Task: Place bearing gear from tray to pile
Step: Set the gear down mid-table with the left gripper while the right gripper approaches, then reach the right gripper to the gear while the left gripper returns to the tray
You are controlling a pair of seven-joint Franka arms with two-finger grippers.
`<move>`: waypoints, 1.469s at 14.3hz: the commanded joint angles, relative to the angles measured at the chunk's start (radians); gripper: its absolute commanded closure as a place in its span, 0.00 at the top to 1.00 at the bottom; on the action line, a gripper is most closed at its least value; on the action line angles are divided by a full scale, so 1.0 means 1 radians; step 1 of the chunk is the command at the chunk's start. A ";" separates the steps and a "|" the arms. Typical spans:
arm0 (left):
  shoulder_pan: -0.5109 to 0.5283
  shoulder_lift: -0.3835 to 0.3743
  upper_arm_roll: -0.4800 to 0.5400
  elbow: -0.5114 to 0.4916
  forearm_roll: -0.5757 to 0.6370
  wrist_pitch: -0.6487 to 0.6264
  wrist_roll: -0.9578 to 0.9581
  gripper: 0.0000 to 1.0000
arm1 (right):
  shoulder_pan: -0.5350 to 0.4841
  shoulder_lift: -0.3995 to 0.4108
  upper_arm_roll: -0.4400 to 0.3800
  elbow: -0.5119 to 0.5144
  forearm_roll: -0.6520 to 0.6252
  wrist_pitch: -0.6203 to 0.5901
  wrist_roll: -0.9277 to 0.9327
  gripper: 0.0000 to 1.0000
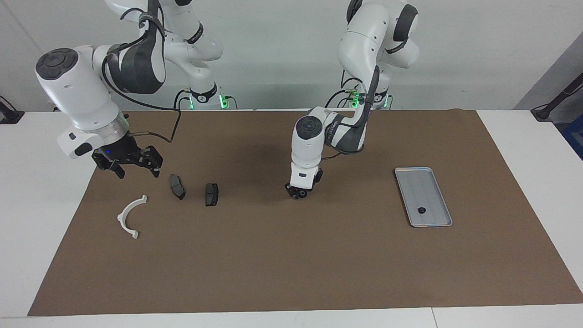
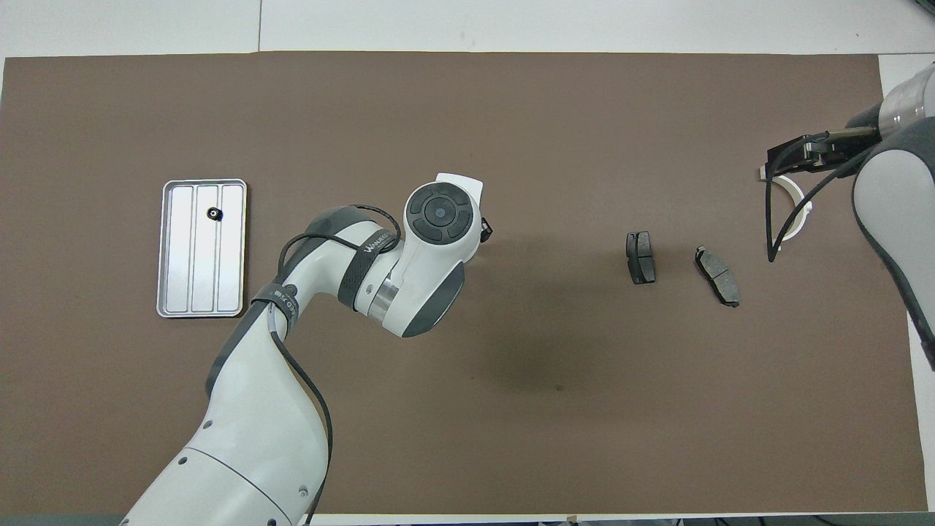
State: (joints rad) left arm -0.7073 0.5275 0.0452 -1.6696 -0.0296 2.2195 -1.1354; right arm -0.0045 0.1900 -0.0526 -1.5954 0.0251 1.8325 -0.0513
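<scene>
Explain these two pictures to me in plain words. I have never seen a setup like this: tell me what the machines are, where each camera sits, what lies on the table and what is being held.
These are two robot arms at a table with a brown mat. One picture looks across the table at them; the other looks down from above their end.

The left end effector hangs low over the middle of the mat; whether it holds anything cannot be seen. The right end effector waits over the mat beside the brake pads.

Toward the left arm's end lies a metal tray with one small dark bearing gear in it. Toward the right arm's end lie two dark brake pads and a white half-ring bracket.
</scene>
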 commanded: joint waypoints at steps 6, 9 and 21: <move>0.086 -0.142 0.107 0.019 0.017 -0.173 0.159 1.00 | 0.079 0.006 0.003 0.014 -0.005 0.013 0.106 1.00; 0.182 -0.176 0.107 0.016 0.017 -0.228 0.351 1.00 | 0.184 0.008 0.003 0.020 -0.004 0.016 0.229 1.00; 0.508 -0.194 0.105 -0.105 0.007 -0.084 0.997 0.85 | 0.574 0.167 0.003 0.023 -0.005 0.129 0.625 1.00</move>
State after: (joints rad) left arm -0.2071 0.3680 0.1606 -1.6919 -0.0249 2.0808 -0.1777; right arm 0.5672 0.3243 -0.0449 -1.5875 0.0243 1.9439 0.5603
